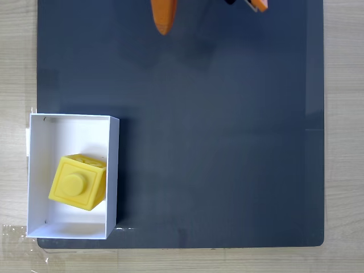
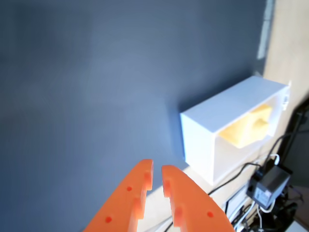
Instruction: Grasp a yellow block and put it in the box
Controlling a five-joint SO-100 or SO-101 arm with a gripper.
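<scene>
The yellow block (image 1: 78,181) lies inside the white box (image 1: 112,170) at the lower left of the fixed view, tilted, its round stud facing up. The wrist view shows the box (image 2: 207,116) from the side at right, with the yellow block (image 2: 248,128) showing over its rim. My orange gripper (image 2: 157,171) rises from the bottom edge of the wrist view, its fingers nearly together with a thin gap and nothing between them. In the fixed view an orange finger (image 1: 164,16) pokes in at the top edge, far from the box.
A dark grey mat (image 1: 227,142) covers most of the wooden table (image 1: 344,136). In the wrist view, black cables and a small power adapter (image 2: 268,183) lie beyond the mat near the box.
</scene>
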